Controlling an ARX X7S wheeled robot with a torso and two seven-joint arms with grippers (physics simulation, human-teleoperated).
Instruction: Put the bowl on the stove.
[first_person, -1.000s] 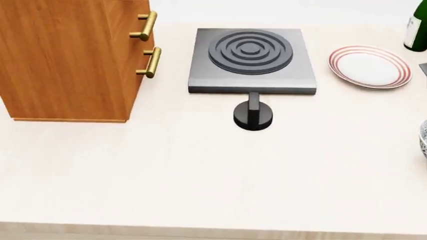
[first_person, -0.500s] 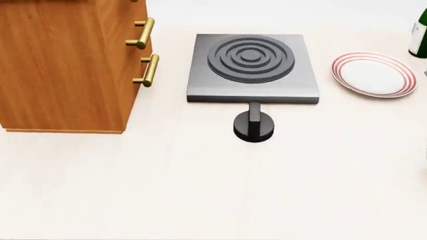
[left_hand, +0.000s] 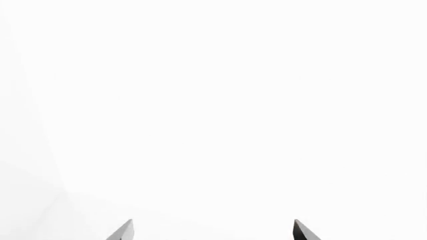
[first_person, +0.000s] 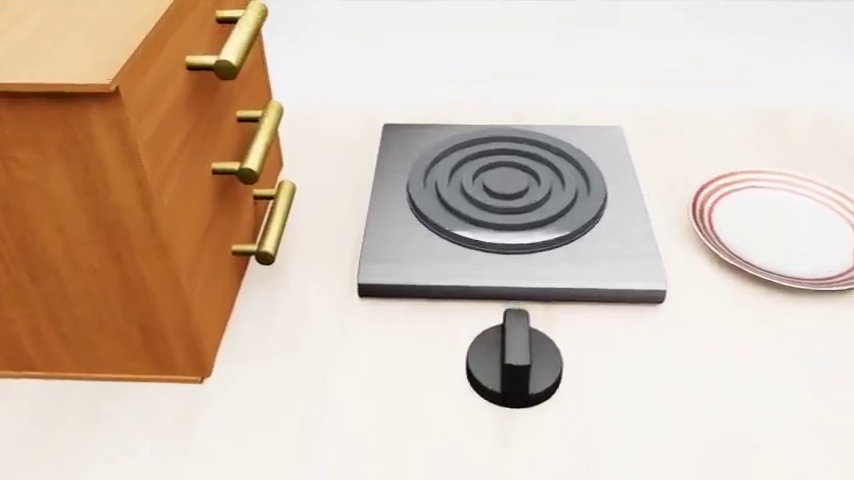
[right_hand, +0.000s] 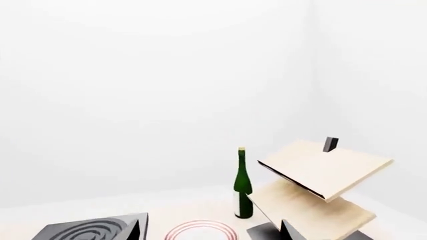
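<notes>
Pale bench (first_person: 400, 430), stove (first_person: 514, 215) at frame center, bowl not seen. Find bowl first; left gripper (left_hand: 212, 230), right gripper (right_hand: 212, 230) both wide.

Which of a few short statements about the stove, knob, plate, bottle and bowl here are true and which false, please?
1. The stove has nothing on its burner. True.
2. The knob sits on top of the stove. False: it lies on the table in front of the stove, apart from it.
3. The plate is left of the stove in the head view. False: it is to the right.
4. The bottle stands upright. True.
5. The bowl shows in the head view. False: no bowl appears in any view.
</notes>
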